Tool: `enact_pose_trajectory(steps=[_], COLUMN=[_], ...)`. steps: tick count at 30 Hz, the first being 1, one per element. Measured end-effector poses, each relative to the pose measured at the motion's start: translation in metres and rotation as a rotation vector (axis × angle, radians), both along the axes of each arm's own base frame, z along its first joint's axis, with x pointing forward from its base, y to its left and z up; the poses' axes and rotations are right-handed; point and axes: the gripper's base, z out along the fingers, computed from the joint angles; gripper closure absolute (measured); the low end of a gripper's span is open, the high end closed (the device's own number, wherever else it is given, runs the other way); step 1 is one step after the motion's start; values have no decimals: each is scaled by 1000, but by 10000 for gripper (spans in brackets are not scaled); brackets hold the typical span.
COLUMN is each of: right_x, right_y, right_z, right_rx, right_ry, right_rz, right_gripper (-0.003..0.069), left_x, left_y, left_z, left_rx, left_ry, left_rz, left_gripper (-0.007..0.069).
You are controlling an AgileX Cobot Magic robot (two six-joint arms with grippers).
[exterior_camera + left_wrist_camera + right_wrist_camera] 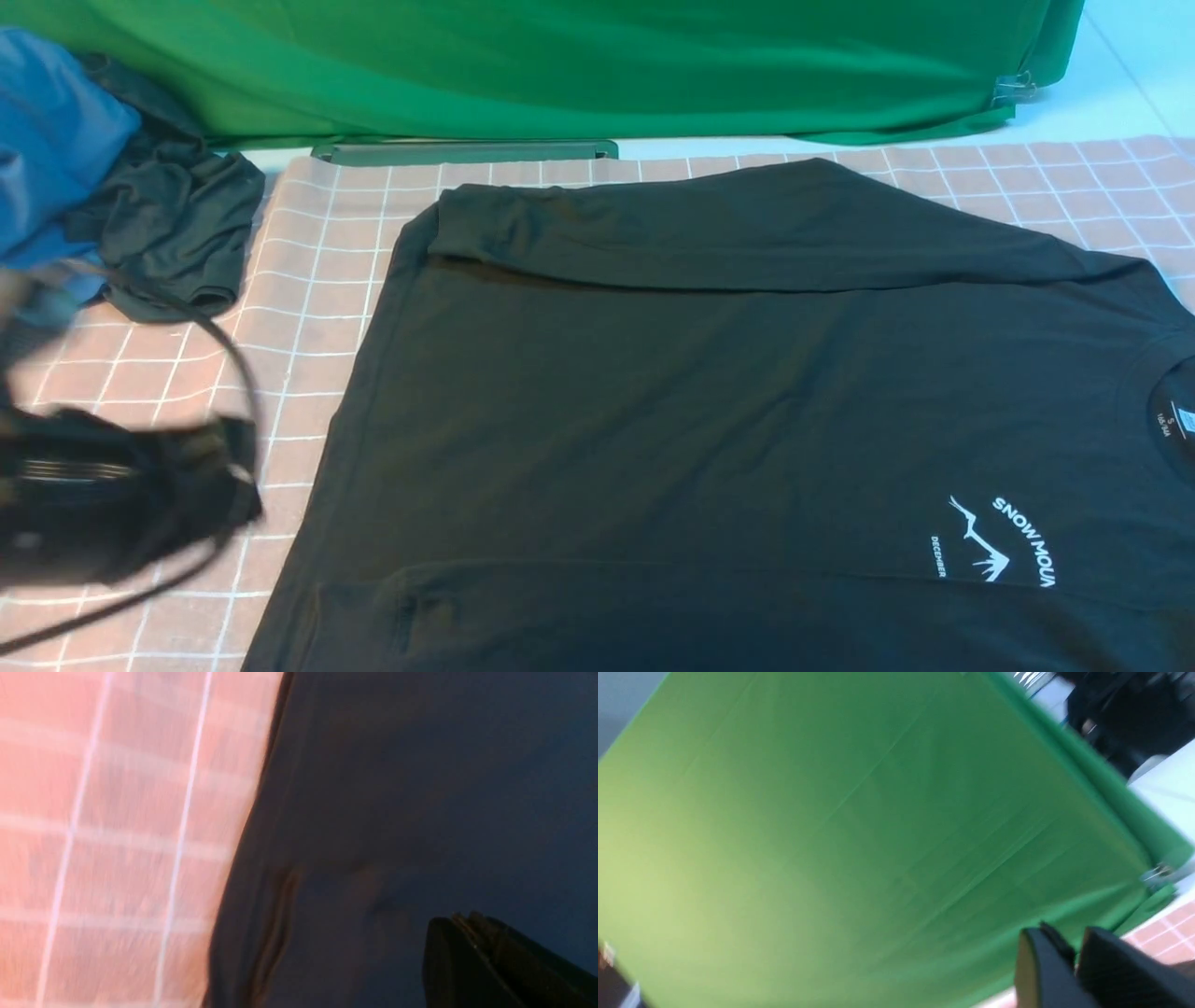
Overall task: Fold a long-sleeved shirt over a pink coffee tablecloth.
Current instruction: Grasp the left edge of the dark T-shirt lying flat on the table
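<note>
The long-sleeved shirt [709, 401] is black and lies flat on the pink coffee tablecloth [317, 280]. Its collar is at the right, its white logo at the lower right, and one sleeve is folded across its far side. My left gripper [233, 467] is a dark blur just off the shirt's left edge. In the left wrist view this gripper [462, 919] is shut and empty above the shirt [420, 788], beside the checked tablecloth [117, 812]. My right gripper [1077, 940] is out of the front view. It faces the green cloth, its jaws almost together with nothing between them.
A bright green cloth [560, 65] hangs along the back, with a metal clip [1013, 89] at its right end. A blue garment [47, 140] and a smaller dark garment [177, 224] are bunched at the far left. A green bar [467, 149] lies at the tablecloth's far edge.
</note>
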Motion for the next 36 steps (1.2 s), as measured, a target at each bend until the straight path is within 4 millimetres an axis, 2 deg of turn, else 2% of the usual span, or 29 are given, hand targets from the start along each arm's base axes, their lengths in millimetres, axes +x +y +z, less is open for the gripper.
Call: enact_pose_trajectory(steps=[1, 2, 4, 5, 6, 8, 11, 17, 20, 23, 24, 25, 30, 36], right_x=[0, 0, 7, 8, 16, 33, 56, 80, 84, 85, 85, 86, 86, 86], right_y=[1, 4, 9, 10, 14, 22, 33, 50, 56, 60, 60, 61, 62, 62], right_z=[5, 23, 44, 46, 56, 63, 59, 39, 35, 37, 37, 38, 40, 40], right_rx=[-14, -117, -276, -301, -388, -492, -606, -680, -690, -689, -688, -684, -672, -671], right_ry=[15, 67, 153, 161, 239, 375, 528, 684, 700, 669, 663, 646, 629, 628], right_rz=[10, 36, 80, 83, 127, 205, 296, 412, 449, 462, 461, 458, 460, 461], right_gripper=[575, 610, 622, 622, 622, 622, 622, 622, 622, 622, 622, 622, 622, 622], left_x=[1, 7, 12, 13, 14, 16, 20, 32, 36, 41, 41, 42, 42, 44], left_y=[-1, -6, -18, -20, -29, -37, -39, -43, -45, -47, -47, -47, -47, -48], left_z=[-2, -13, -28, -29, -39, -53, -67, -76, -76, -75, -75, -74, -74, -81], left_rx=[1, 10, 50, 48, 103, 210, 323, 326, 316, 299, 297, 294, 290, 301], left_ry=[14, 79, 148, 156, 208, 272, 314, 253, 210, 159, 155, 146, 144, 165], left_rz=[-8, -49, -112, -114, -141, -152, -103, -85, -88, -88, -88, -88, -81, -86], left_gripper=[613, 613, 613, 613, 613, 613, 613, 603, 552, 445, 438, 384, 230, 193])
